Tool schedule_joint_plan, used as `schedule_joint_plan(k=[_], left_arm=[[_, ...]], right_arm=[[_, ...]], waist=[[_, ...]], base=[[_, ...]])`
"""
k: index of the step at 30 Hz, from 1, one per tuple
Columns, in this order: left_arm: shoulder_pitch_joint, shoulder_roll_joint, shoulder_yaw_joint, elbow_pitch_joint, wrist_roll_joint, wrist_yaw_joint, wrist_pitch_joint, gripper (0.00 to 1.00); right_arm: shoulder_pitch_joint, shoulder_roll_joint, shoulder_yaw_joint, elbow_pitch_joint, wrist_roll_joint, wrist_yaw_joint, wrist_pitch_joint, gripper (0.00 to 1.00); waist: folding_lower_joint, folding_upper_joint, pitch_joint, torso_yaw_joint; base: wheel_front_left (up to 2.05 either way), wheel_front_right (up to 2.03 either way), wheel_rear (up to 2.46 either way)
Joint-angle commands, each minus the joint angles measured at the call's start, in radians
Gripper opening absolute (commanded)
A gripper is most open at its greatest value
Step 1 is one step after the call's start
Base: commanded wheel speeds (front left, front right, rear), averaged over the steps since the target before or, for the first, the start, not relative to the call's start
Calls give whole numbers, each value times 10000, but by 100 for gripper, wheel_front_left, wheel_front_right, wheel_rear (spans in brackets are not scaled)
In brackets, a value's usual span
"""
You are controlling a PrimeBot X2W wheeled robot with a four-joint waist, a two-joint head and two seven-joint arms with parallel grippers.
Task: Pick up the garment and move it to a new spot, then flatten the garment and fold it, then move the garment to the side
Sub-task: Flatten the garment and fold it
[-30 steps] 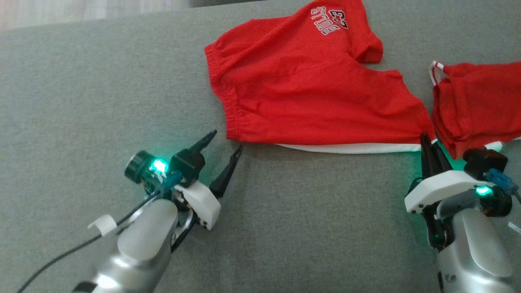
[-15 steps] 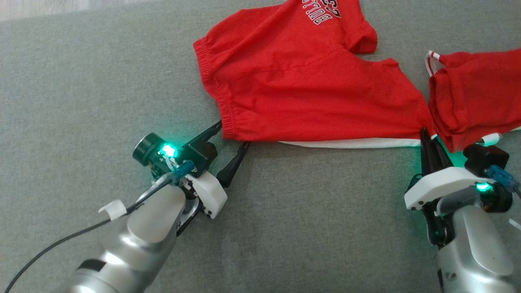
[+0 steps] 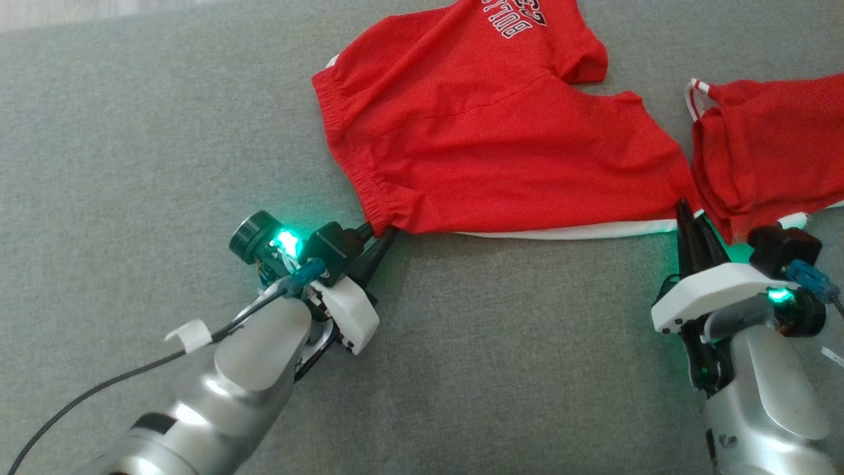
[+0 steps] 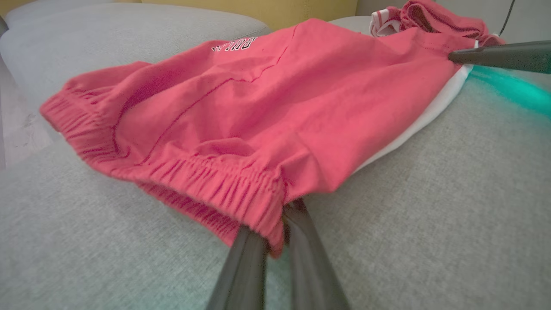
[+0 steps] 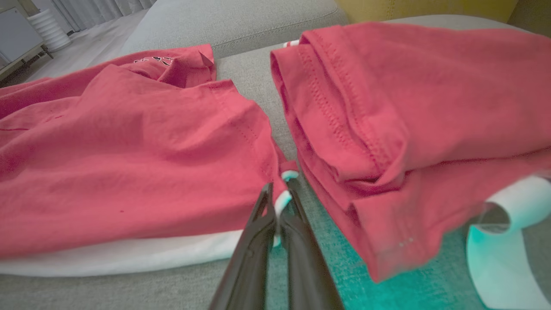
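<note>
The garment (image 3: 501,132), red shorts with a gathered elastic waistband and a white strip along the near edge, lies spread on a grey cushioned surface (image 3: 165,132), pinched at two corners. The left gripper (image 3: 379,236) has its jaws closed on the waistband corner, the cloth bunched between the dark fingers (image 4: 254,258). The right gripper (image 3: 686,218) has its jaws closed on the opposite near corner, where red cloth meets white trim. White lettering with dark outline shows near the far edge of the shorts. Just beside them, on the robot's right, sits one second red garment (image 3: 765,145), folded, with white trim. Two red garments are in view, and two grippers.
</note>
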Motion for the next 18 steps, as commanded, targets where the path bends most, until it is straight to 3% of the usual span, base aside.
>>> schedule_joint_plan(k=[1,12,18], left_arm=[[-354,282,204,-270,-95,18,-106,0],[456,903,118,-422,-393,18,-108,0],[-121,1432,-76,-813,-800,18,89,0]], right_arm=[[-189,-53,195,-257,37,-7,-42,0],[-325,-53,525,-191,607,-7,-171,0],[-788,-53,707,-751,869,-7,148,0]], waist=[[-1,0,-47,45],[-1,0,-1499,403],[-1,0,-2405,700]], base=[[0,0,0],[0,0,0],[0,0,0]])
